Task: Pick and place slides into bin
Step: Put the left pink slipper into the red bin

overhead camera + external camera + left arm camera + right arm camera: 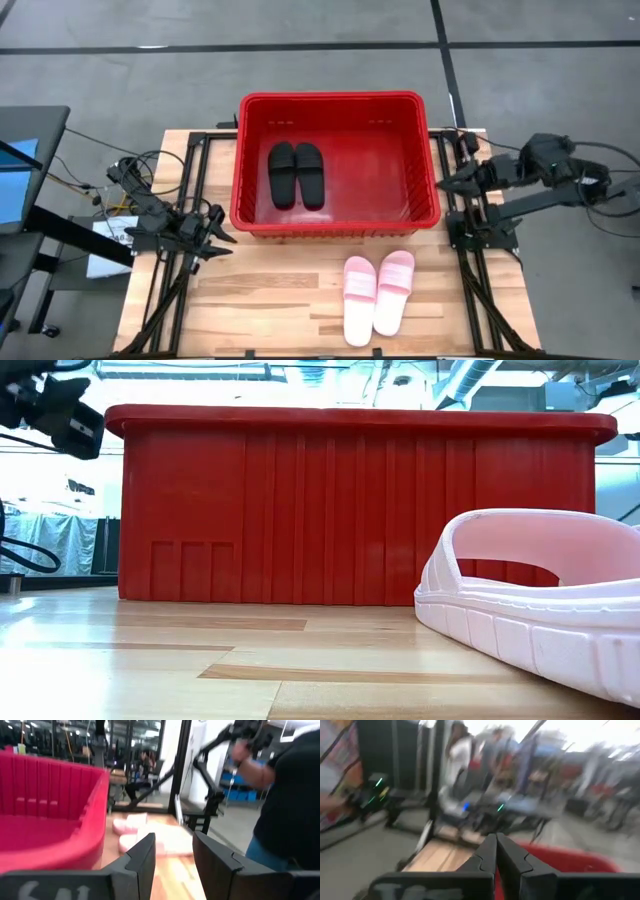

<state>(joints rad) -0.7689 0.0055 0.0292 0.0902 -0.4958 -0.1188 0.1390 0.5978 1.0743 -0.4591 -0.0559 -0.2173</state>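
The red bin stands at the table's middle and far side. The black pair of slides lies side by side on its floor, toward its left. The pink pair lies side by side on the table, in front of the bin's right half; it also shows in the low view and the left wrist view. My left gripper is open and empty beside the bin's near left corner. My right gripper is shut and empty beside the bin's right wall.
Black frame rails run along the table's left and right sides under both arms. A person in a dark shirt stands off the table's near side, toward the right, with a hand up at another black arm. Bare wood lies left of the pink pair.
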